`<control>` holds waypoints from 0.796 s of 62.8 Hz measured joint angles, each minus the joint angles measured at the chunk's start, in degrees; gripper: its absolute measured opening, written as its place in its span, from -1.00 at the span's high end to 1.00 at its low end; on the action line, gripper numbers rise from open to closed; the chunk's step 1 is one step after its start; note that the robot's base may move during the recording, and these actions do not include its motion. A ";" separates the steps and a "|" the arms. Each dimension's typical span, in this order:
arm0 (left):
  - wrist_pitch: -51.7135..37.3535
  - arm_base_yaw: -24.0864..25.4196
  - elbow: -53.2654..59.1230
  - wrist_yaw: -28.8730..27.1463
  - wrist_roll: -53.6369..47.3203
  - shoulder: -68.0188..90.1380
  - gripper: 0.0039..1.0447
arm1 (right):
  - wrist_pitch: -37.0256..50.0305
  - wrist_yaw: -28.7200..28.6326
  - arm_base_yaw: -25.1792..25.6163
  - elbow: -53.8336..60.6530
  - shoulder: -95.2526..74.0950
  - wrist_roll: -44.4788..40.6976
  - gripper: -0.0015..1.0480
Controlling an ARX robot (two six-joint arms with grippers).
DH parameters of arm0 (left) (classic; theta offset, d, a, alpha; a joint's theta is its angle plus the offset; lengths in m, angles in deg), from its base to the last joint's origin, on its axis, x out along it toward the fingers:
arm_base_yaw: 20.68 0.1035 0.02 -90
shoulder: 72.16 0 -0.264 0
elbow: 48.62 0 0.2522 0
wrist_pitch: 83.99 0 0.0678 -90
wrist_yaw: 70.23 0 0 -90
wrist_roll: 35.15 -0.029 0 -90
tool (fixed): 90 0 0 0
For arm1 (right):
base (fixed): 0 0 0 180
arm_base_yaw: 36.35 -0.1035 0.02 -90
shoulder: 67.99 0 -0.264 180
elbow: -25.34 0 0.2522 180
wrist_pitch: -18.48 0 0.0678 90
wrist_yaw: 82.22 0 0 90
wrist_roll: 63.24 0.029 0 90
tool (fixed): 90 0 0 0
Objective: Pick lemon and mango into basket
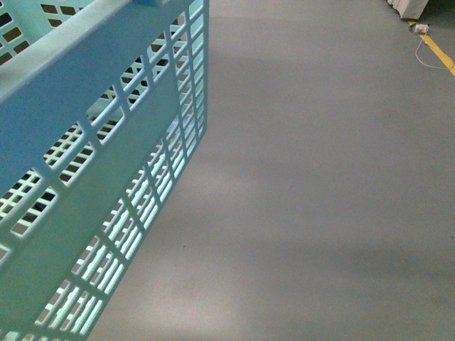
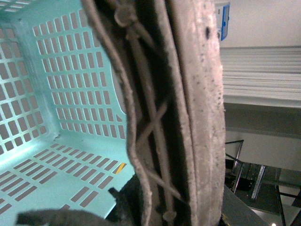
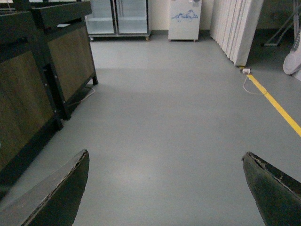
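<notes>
Basket [image 1: 78, 78] wall at left, open floor [image 1: 320, 213] beyond (right claw [image 3: 165, 155] spread)

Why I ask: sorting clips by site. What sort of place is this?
Probably a shop or mock store: glass-door coolers at the far end, dark wood-panelled stands beside a grey floor, and a blue shopping basket.

The front camera looks down from just beside the basket [image 1: 85, 142]. It is so close that the blue wall fills one side. The left wrist camera sits right against the brown left claw and peeks inside the basket [image 2: 47, 94]. The right wrist camera sits low and looks far along the grey floor [image 3: 164, 117]. It shares that floor and the yellow line [image 3: 277, 106] with the front camera, where the line [image 1: 437, 55] lies well apart from the basket.
</notes>
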 joint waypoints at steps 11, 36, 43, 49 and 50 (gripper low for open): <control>0.00 0.00 0.00 -0.02 -0.04 0.00 0.73 | 0.00 0.00 0.00 0.00 0.00 0.02 -0.83; 0.00 0.00 0.00 0.00 -0.02 0.00 0.73 | 0.00 -0.02 0.00 -0.02 0.00 0.00 -0.83; 0.00 0.00 0.00 0.00 -0.02 0.00 0.73 | 0.00 -0.02 0.00 0.00 0.00 0.00 -0.83; 0.00 0.00 0.00 0.00 -0.02 0.00 0.73 | 0.00 0.02 0.00 0.00 0.00 0.04 -0.83; 0.00 0.00 0.00 0.02 -0.02 0.00 0.73 | 0.00 -0.02 0.00 -0.02 0.00 0.00 -0.83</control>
